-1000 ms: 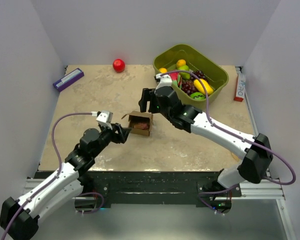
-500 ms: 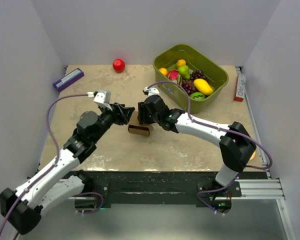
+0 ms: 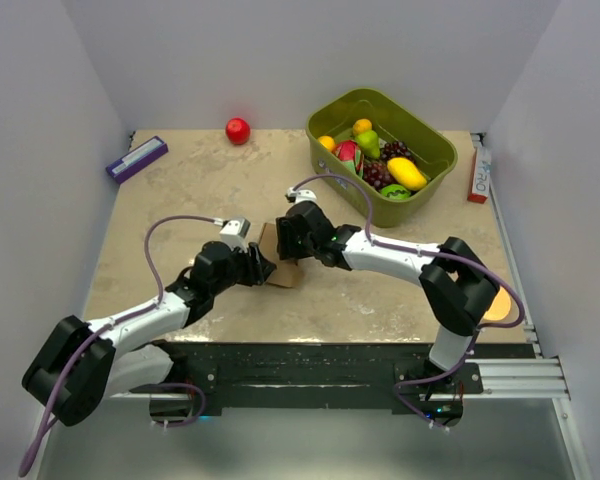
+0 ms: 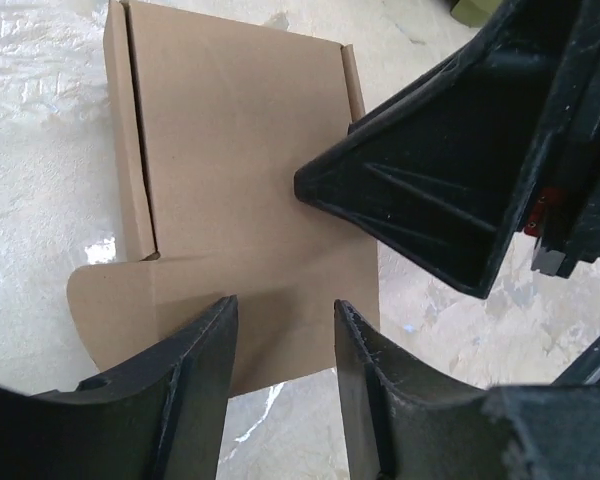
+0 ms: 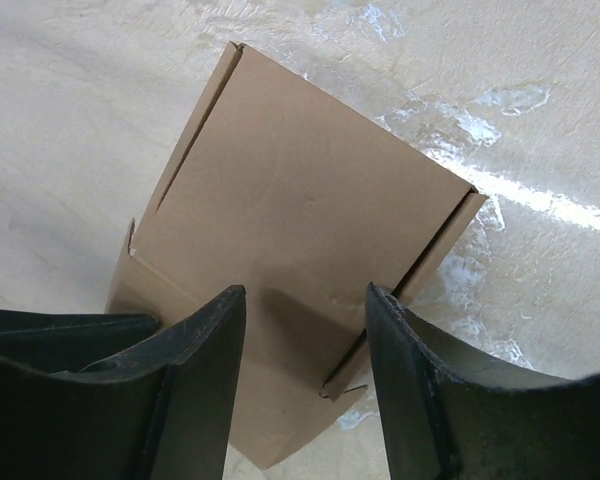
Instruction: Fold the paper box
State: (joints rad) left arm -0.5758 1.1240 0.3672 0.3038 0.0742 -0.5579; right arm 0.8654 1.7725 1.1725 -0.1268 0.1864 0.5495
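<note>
The paper box (image 3: 283, 271) is a small brown cardboard box lying on the table's middle, between the two grippers. In the left wrist view its flat closed face (image 4: 240, 170) shows with a rounded flap at the lower left. My left gripper (image 4: 285, 330) is open, its tips over the box's near edge; it also shows in the top view (image 3: 263, 268). My right gripper (image 5: 305, 310) is open, its fingers astride the box (image 5: 290, 200) from the far side. It also shows in the top view (image 3: 288, 243). Neither holds anything.
A green bin (image 3: 435, 150) of toy fruit stands at the back right. A red ball (image 3: 238, 130) lies at the back, a purple-and-white flat box (image 3: 137, 158) at the back left, a red-and-white slim box (image 3: 478, 172) along the right edge.
Both grippers have come down and closed in on the box from either side. The left arm has stretched lower and forward. The box, open-topped a second ago, now shows a closed face.
</note>
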